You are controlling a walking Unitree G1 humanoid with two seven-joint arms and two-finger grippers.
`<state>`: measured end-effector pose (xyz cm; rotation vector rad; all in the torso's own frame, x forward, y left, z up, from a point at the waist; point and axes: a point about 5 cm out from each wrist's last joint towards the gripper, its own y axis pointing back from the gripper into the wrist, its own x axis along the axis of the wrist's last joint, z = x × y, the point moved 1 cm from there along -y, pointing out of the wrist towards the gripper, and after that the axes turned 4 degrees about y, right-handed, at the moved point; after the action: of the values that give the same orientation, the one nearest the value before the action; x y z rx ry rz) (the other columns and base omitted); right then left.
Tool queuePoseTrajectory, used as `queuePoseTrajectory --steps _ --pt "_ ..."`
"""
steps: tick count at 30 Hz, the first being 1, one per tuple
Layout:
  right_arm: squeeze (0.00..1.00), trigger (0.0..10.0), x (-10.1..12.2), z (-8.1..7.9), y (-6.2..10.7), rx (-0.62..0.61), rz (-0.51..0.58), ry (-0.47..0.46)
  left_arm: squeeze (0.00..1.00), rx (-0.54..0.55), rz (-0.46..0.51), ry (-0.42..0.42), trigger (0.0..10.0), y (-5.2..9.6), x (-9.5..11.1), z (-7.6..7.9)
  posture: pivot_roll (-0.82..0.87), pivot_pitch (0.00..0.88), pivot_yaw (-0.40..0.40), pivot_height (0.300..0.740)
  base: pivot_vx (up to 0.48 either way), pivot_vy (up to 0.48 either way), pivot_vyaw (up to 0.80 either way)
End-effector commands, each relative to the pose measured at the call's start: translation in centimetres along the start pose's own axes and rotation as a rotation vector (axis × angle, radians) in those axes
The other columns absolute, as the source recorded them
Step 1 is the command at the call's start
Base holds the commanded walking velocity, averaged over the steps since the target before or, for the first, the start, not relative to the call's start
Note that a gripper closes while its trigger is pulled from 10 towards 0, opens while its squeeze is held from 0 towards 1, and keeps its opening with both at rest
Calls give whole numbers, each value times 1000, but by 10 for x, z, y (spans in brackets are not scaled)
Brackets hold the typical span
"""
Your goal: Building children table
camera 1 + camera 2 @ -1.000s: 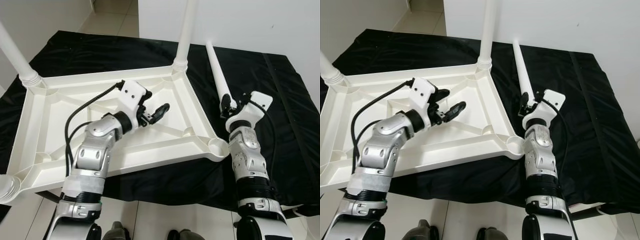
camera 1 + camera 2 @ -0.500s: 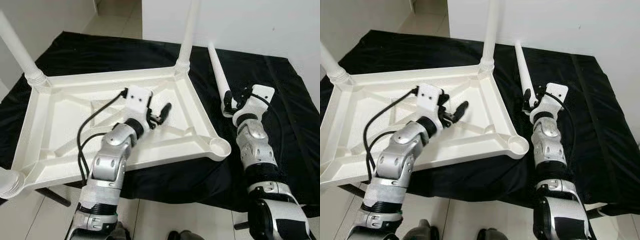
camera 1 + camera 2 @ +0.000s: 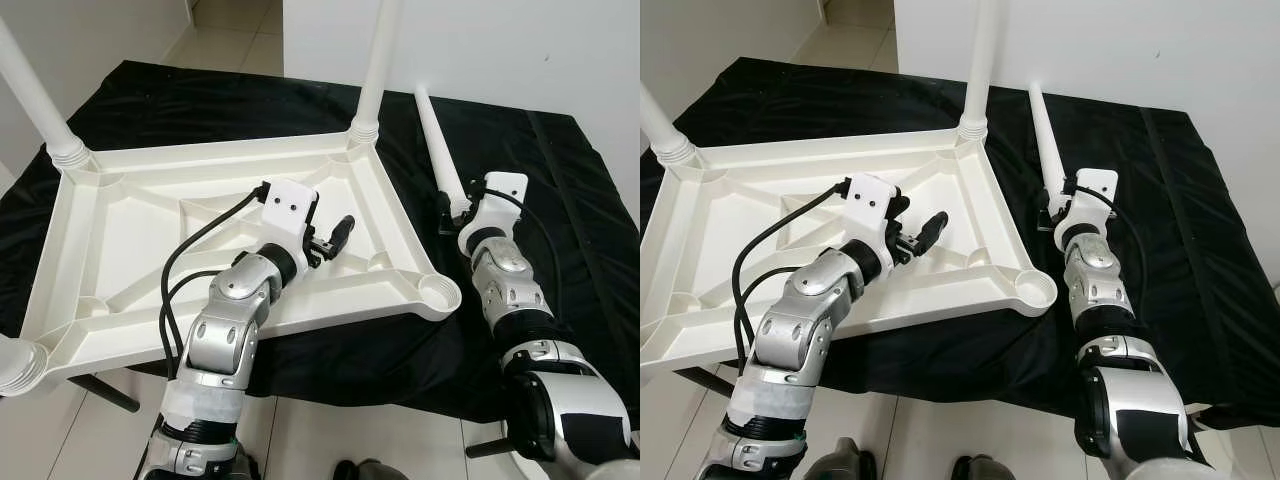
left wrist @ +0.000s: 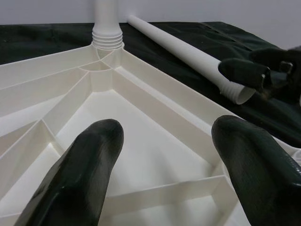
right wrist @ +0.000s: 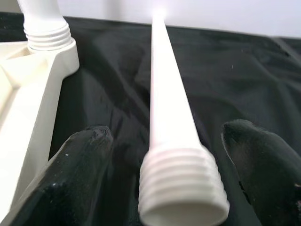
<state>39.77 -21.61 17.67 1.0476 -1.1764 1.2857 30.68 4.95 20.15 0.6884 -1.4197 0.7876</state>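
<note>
**Upturned children's table with one leg loose**

Inverted white tabletop (image 3: 130, 240) on black cloth (image 3: 560, 190), three legs fitted. Left gripper (image 3: 335, 236) above ribbed underside, fingers (image 4: 84, 169) spread, empty. Right gripper (image 5: 160, 174) straddling threaded end of loose leg (image 3: 438, 150), fingers apart, not touching it.

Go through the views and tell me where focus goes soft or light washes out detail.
Eye views: evenly lit and sharp. Left wrist view: the open left gripper blurs close up. Right wrist view: the loose table leg is soft at its threaded end and blown out at its far tip.
</note>
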Motion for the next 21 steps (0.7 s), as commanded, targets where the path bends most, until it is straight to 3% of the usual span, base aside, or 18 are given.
queuePoseTrajectory --steps 1,7,10,21 --pt "0 10000 0 1 -1 11 4 16 0 22 -11 8 10000 1 -1 1 159 124 -50 740 0 0 0" --pt "0 10000 6 1 -4 27 44 40 0 -37 -14 -17 10000 8 4 16 172 193 -37 740 0 0 0" --pt "0 10000 7 0 -4 25 51 41 0 -41 -13 -17 10000 9 5 17 172 193 -37 740 0 0 0" --pt "0 10000 22 0 -4 25 169 14 0 -69 -54 5 10000 16 4 28 176 334 16 740 0 0 0"
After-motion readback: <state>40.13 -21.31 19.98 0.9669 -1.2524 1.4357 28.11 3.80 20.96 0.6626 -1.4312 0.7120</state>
